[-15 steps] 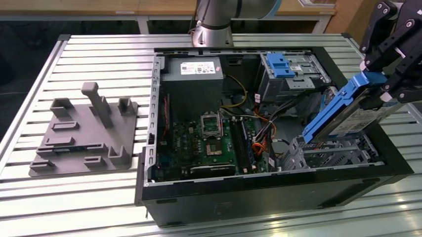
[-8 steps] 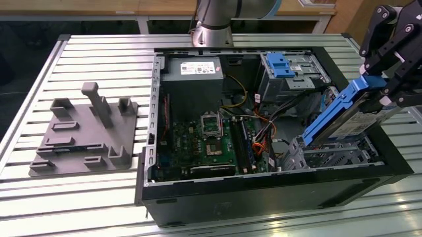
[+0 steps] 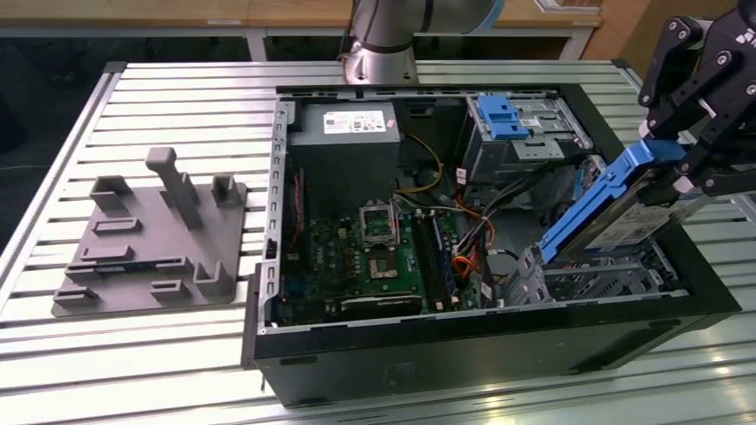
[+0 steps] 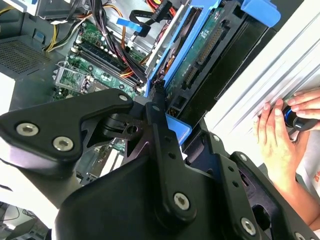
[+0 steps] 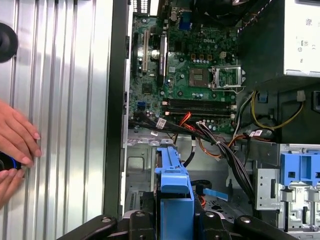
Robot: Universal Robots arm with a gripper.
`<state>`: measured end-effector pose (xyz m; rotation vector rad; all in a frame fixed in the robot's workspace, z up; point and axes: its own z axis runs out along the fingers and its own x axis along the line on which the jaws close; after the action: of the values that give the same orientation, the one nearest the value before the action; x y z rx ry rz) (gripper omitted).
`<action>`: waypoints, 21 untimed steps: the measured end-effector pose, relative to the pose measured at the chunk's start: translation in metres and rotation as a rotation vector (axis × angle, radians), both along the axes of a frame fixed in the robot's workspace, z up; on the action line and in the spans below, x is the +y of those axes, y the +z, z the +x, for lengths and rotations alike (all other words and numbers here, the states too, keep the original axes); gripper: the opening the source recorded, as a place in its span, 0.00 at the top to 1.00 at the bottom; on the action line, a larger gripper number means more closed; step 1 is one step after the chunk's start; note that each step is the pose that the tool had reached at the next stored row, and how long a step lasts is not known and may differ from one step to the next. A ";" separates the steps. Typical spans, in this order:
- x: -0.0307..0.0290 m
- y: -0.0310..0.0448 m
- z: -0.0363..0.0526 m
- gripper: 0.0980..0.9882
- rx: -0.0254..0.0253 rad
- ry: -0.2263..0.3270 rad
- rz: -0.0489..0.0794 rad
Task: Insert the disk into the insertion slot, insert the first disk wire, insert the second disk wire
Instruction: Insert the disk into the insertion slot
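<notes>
Claw [image 3: 685, 173]: upper right of the exterior view, clamped on the upper end of the disk's blue carrier.
Disk [image 3: 605, 205]: steeply tilted, upper end in the claw, lower end down at the top of the insertion slot; whether it has entered cannot be told. In the second wrist view its green circuit-board face [image 4: 200, 50] shows.
Insertion slot [image 3: 608, 282]: low perforated silver cage in the lower right corner of the computer case.
Computer case [image 3: 473, 354]: open and lying on its side on the slatted worktop [image 3: 165, 354], centre and right of the exterior view.
Motherboard [image 3: 378, 257]: lower left of the case.
Taller cage [image 3: 520, 133]: with a blue latch, upper right of the case.
Wires [image 3: 473, 239]: loose bundle between the motherboard and the cages.
Grey fixture [image 3: 154, 239]: on the worktop, left of the exterior view.
Person's hands [image 4: 280, 130]: on the worktop beside the case, in both wrist views [image 5: 17, 140].
</notes>
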<state>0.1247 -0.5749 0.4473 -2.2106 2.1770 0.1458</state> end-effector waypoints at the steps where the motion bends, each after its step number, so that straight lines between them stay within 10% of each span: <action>1: 0.0000 -0.0005 0.0000 0.70 0.0000 0.000 0.000; 21: 0.0036 -0.0092 -0.0011 0.70 0.0000 -0.014 -0.001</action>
<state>0.1236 -0.5713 0.4380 -2.1957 2.1919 0.1447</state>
